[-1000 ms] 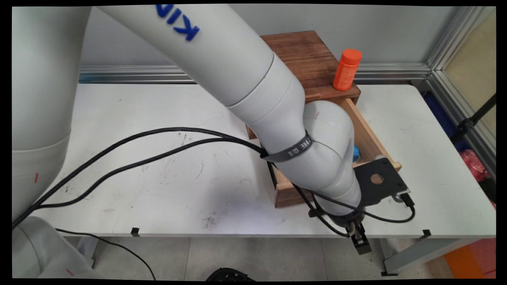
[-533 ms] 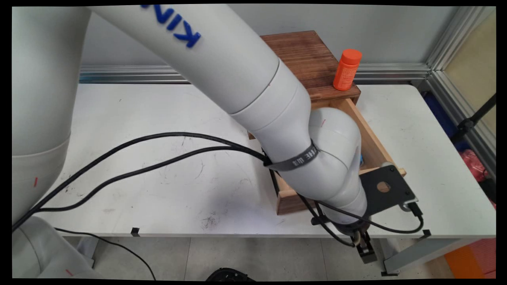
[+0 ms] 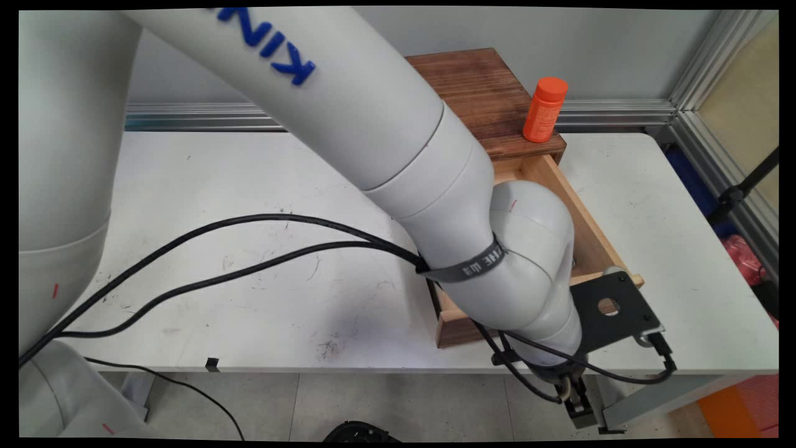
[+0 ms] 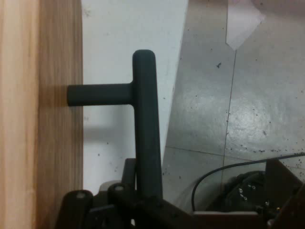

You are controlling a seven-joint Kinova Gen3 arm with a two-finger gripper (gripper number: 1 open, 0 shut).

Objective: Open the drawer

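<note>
The robot's black hand [image 3: 577, 404] hangs just past the table's [image 3: 249, 186] near edge, its fingers closed around the dark bar handle [image 4: 145, 129] of a pale wooden drawer [image 3: 581, 218]. In the hand view the handle runs straight up out of the hand's linkage [image 4: 138, 205], one short post joining it to the drawer front [image 4: 43, 114] just beside the hand. The drawer stands pulled well out of a dark-topped wooden cabinet [image 3: 479, 99] that sits beyond the hand, towards the wall; the drawer's front lies close to the table edge, right above the hand. An orange bottle [image 3: 545, 109] stands upright on the cabinet's top, at its near right corner, well apart from the hand. Black cables [image 3: 249, 249] trail from the arm across the table. Grey floor tiles [image 4: 238, 95] lie below the hand.
</note>
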